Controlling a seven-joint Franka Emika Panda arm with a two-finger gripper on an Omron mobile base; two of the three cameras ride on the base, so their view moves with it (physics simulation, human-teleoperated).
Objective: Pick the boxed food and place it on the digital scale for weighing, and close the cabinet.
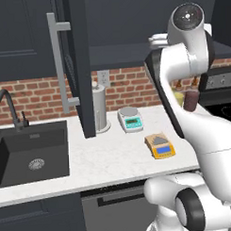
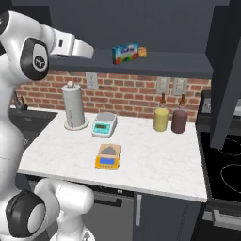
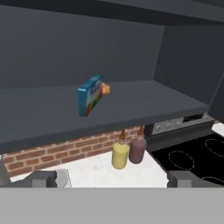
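I am looking over a white speckled stone counter (image 2: pixel 155 155) backed by a red brick wall (image 2: pixel 127 96). Above it, the cabinet (image 2: pixel 188 42) stands open, its dark matte doors swung outward; one door (image 1: pixel 80 66) carries a long silver bar handle (image 1: pixel 59 67).

On the cabinet's flat dark shelf (image 3: pixel 131 103) the boxed food (image 2: pixel 125 53) stands upright on its long edge, a thin blue carton with a white band and red and green pictures. A small orange snack (image 2: pixel 142 52) sits just beside it, at its right end in the right base view.

Through the hand view, the gripper (image 3: pixel 113 179) shows two dark fingertips (image 3: pixel 43 178) set wide apart, with nothing between them. The boxed food (image 3: pixel 90 95) lies ahead of and above the fingertips, well apart from them, turned so I see it nearly end-on.

Down on the counter, the digital scale (image 2: pixel 108 156) is an orange-yellow wedge with a grey platform and blue display, near the front edge. Just behind it is a white-and-teal scale (image 2: pixel 104 125) with a round silver plate, and left of that an upright paper towel roll (image 2: pixel 73 109). Farther right, a yellow bottle (image 2: pixel 161 117) and a dark maroon bottle (image 2: pixel 179 119) stand side by side by the wall, next to a glossy black stovetop (image 2: pixel 226 174). A black sink (image 1: pixel 29 153) lies at the far left.
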